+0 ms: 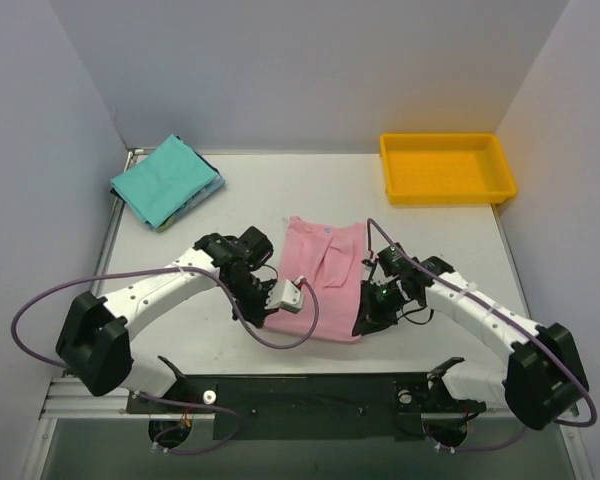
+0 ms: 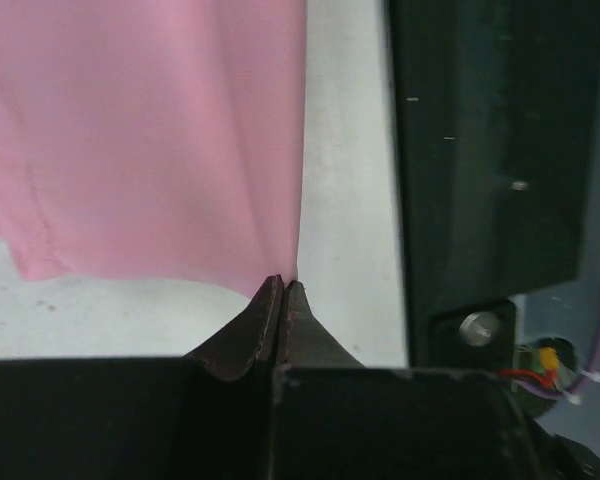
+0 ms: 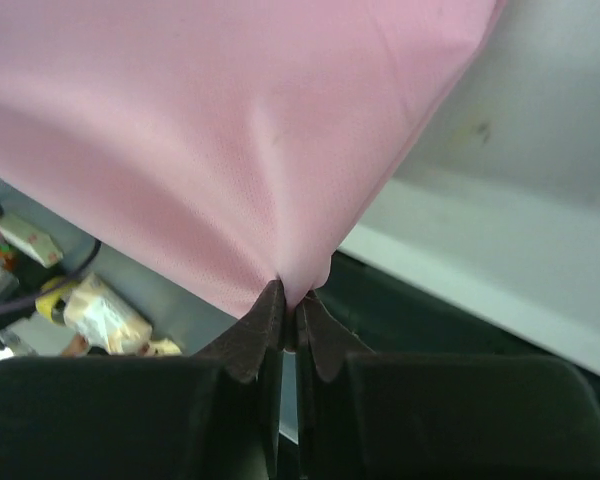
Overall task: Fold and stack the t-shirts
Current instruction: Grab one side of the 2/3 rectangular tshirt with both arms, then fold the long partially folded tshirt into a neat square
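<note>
A light pink t-shirt (image 1: 325, 280) lies in a narrow strip at the table's middle, its hem toward the arms. My left gripper (image 1: 268, 316) is shut on the shirt's near left corner; in the left wrist view the fingertips (image 2: 283, 284) pinch the pink cloth (image 2: 150, 130) at its edge. On the near right corner my right gripper (image 1: 363, 322) is shut, and the right wrist view shows the pink fabric (image 3: 220, 130) pulled up into its closed tips (image 3: 293, 300). A folded teal-green t-shirt (image 1: 165, 178) rests at the back left, with a blue edge (image 1: 202, 198) showing beneath it.
A yellow plastic tray (image 1: 446, 190) stands at the back right. White walls close in the table on three sides. The black mounting rail (image 1: 310, 395) with both arm bases runs along the near edge, just in front of the held hem.
</note>
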### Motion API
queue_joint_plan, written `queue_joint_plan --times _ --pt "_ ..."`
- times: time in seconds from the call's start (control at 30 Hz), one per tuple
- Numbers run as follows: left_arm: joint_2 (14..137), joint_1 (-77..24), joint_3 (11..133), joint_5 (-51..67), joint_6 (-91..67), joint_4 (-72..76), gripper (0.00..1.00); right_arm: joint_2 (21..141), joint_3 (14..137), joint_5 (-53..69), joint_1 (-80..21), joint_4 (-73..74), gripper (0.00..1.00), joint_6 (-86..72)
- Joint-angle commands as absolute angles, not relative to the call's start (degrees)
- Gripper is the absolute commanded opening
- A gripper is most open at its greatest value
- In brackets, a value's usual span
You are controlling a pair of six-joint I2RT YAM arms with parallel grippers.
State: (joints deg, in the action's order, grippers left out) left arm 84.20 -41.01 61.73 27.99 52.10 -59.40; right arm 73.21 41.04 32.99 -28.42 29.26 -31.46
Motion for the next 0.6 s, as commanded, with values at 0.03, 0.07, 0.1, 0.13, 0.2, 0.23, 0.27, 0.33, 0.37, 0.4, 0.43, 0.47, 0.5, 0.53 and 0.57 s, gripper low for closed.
queue_joint_plan --times 0.03,0.07,0.1,0.13,0.2,0.23,0.27,0.33,0.37,0.4,0.43,0.47,0.5,0.53,0.57 --pt "77.53 -42.89 65.11 38.48 54.41 -78.82 0.00 62.85 41.12 35.85 -32.95 46.65 0.00 -34.54" --pt "77.26 -42.98 66.17 38.93 53.97 -79.79 0.00 61.28 41.57 36.73 -32.96 47.80 0.00 -35.15" --pt "77.34 -42.89 68.53 39.54 53.36 -80.33 0.00 60.65 42.96 37.78 -32.87 47.99 0.00 -35.50" --pt "77.43 -42.19 69.77 39.55 51.96 -80.33 0.00 60.12 43.85 37.97 -32.78 48.42 0.00 -35.86" --pt "78.31 -40.44 72.50 39.46 49.24 -78.32 0.00 61.69 47.01 39.28 -31.12 48.43 0.00 -34.73" --pt "79.53 -39.65 74.16 38.94 47.30 -76.31 0.00 63.70 49.20 40.51 -29.20 48.43 0.00 -34.11" --pt "80.24 -37.99 75.31 38.76 46.59 -75.59 0.00 64.76 50.44 40.87 -26.74 48.43 0.00 -32.36" --pt "83.48 -35.44 80.04 38.06 43.60 -72.78 0.00 69.06 54.73 41.31 -23.49 48.25 0.00 -29.29" --pt "85.67 -34.55 81.20 38.06 42.29 -71.47 0.00 71.95 56.23 41.31 -22.51 48.25 0.00 -27.88" --pt "87.09 -33.32 83.73 37.62 41.58 -70.76 0.00 74.07 58.69 40.96 -20.50 48.25 0.00 -25.95" --pt "89.45 -32.61 84.89 37.44 40.09 -69.45 0.00 77.66 60.36 41.13 -19.70 48.25 0.00 -24.19" --pt "91.82 -31.48 87.77 37.18 39.64 -68.74 0.00 79.35 63.86 41.65 -18.21 48.16 0.00 -23.13" --pt "93.24 -30.94 89.02 37.00 38.59 -68.21 0.00 82.93 65.38 41.66 -17.24 48.08 0.00 -22.16" --pt "95.51 -29.98 91.47 36.48 38.15 -67.42 0.00 84.53 68.52 42.27 -16.01 47.99 0.00 -21.63" --pt "96.58 -29.54 92.54 36.39 37.54 -66.89 0.00 87.94 69.77 42.62 -15.47 47.90 0.00 -20.49"
